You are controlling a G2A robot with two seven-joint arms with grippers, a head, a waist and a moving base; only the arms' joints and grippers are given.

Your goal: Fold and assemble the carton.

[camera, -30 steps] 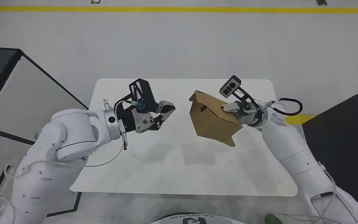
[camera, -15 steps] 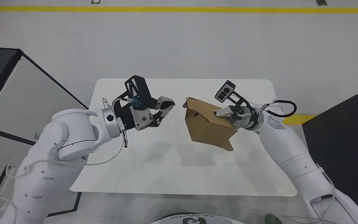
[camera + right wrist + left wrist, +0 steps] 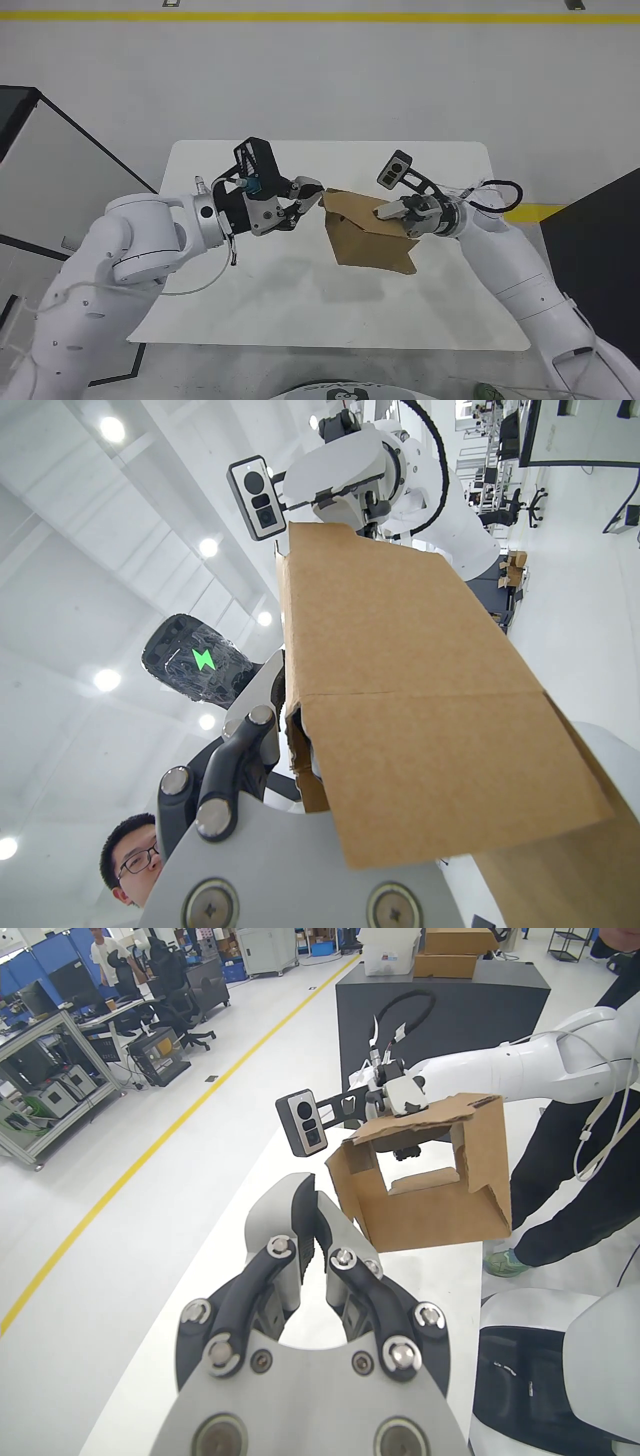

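The brown carton (image 3: pixel 365 240) is held tilted above the white table (image 3: pixel 300 300), an open tube of cardboard with loose flaps. My right gripper (image 3: pixel 392 213) is shut on its upper panel. The left wrist view shows the carton (image 3: pixel 435 1223) open-ended, with the right gripper (image 3: pixel 406 1125) clamping the top panel from both sides. My left gripper (image 3: pixel 312 192) is at the carton's left edge. Its fingers (image 3: pixel 300 1223) are shut with nothing between them, just short of the carton's near corner. In the right wrist view the carton (image 3: pixel 400 680) covers one of my fingers (image 3: pixel 260 740).
A black-framed stand (image 3: pixel 40 150) is off the table's left side. A dark cabinet (image 3: pixel 440 1028) with boxes stands beyond the table's far end. A person in dark trousers (image 3: pixel 575 1178) stands close to the table behind the right arm. Bare table (image 3: pixel 425 1278) lies under the carton.
The right arm has carried the carton left and lower, tipping it flatter. The left gripper has moved right, up to the carton's edge.
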